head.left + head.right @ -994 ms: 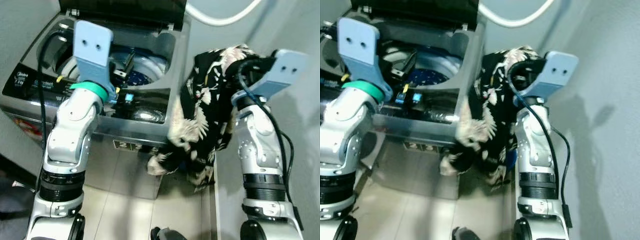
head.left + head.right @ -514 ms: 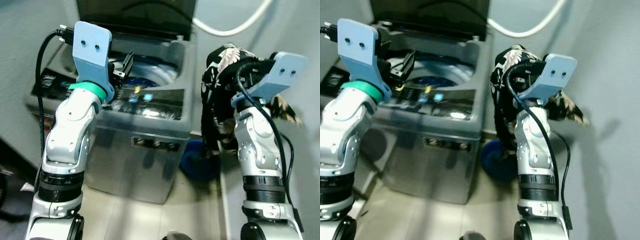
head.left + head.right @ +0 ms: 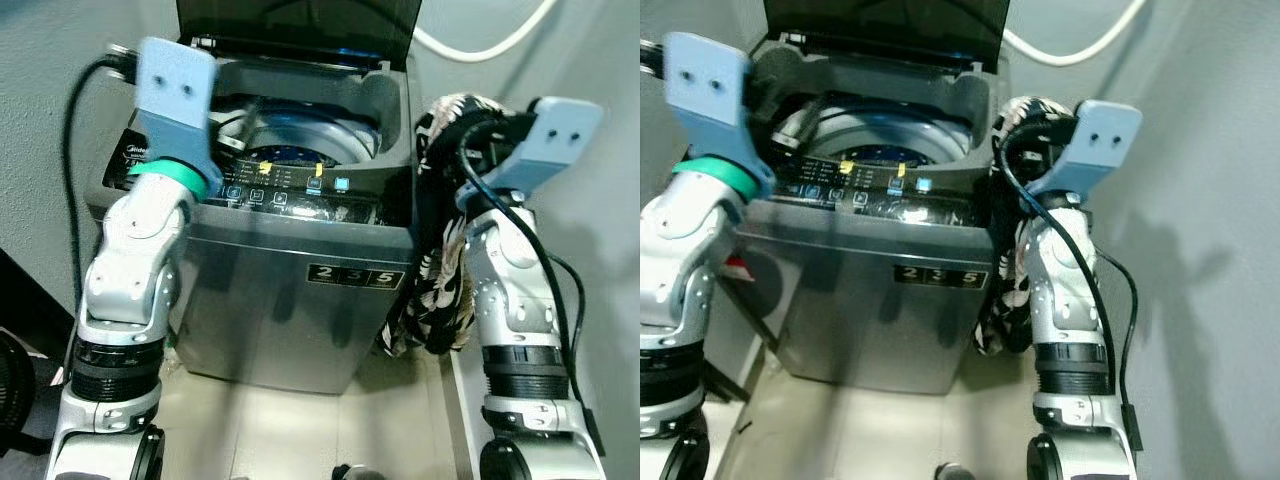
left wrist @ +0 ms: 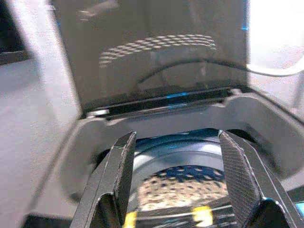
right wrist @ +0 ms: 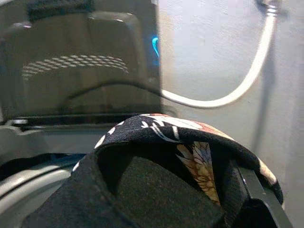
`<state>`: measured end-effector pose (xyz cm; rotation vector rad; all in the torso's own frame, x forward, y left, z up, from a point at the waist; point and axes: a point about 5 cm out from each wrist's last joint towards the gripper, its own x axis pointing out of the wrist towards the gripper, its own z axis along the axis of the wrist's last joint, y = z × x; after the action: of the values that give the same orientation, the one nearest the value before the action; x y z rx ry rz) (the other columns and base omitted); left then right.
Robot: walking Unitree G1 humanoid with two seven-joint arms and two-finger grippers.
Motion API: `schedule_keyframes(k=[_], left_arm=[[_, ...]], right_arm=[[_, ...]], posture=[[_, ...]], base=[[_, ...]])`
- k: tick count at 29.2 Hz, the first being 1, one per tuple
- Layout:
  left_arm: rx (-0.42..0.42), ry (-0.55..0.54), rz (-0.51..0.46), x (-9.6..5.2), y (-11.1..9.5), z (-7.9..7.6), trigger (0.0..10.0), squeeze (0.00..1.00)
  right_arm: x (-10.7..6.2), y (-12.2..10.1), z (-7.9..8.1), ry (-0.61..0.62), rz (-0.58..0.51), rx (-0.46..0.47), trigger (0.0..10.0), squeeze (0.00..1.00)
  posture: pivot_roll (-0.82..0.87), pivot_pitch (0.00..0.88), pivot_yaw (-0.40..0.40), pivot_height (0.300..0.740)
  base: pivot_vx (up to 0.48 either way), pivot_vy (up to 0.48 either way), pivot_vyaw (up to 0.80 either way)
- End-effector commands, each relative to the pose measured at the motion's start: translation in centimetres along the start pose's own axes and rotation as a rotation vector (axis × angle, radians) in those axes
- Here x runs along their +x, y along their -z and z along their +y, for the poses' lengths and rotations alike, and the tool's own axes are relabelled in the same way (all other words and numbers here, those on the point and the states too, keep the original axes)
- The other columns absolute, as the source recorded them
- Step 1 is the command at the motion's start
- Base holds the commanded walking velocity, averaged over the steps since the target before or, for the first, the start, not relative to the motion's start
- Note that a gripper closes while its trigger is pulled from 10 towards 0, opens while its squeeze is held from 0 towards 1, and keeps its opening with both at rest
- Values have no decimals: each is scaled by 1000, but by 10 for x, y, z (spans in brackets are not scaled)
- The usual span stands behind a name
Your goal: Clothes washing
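- Left eye view: a grey top-loading washing machine (image 3: 300, 290) stands with its dark lid (image 3: 300, 25) raised. The left arm (image 3: 135, 270) reaches up over the machine's front left corner. The right arm (image 3: 515, 290) is raised just beside the machine's right side, with a black floral garment (image 3: 440, 260) draped over its upper end and hanging down between the arm and the machine wall. A white hose (image 3: 490, 40) curves along the wall behind.
- Right eye view: the same scene; the garment's lower end hangs near the floor (image 3: 860, 430).
- Left wrist view: the left gripper (image 4: 176, 178) has its fingers (image 4: 121, 175) spread apart with nothing between them, above the perforated drum (image 4: 180, 190).
- Right wrist view: the right gripper (image 5: 166, 185) is clamped on the garment, whose cloth wraps over it.
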<state>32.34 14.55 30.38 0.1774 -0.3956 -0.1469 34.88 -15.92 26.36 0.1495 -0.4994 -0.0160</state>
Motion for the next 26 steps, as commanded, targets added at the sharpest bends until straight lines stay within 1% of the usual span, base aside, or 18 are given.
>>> schedule_keyframes(k=[1,10,12,15,26], left_arm=[[-6,26,10,0,2,-7,10000,0],[-10,21,10,0,2,-6,10000,0],[-7,17,5,0,1,-5,10000,0],[-9,15,-4,0,0,-5,10000,0],[-17,10,-5,0,-1,-5,10000,0]], right_arm=[[0,1,-9,38,7,0,10000,0],[-1,0,-11,48,3,-6,10000,0],[-1,-2,-10,40,-15,-1,10000,0],[-1,-4,-7,18,-28,4,10000,0],[-1,-3,-5,10,-25,5,10000,0]], posture=[[39,51,11,740],[38,55,13,740],[39,57,13,740],[39,59,12,740],[41,61,11,740]], base=[[0,0,-800],[0,0,-800],[0,0,-238],[0,480,0],[0,480,0]])
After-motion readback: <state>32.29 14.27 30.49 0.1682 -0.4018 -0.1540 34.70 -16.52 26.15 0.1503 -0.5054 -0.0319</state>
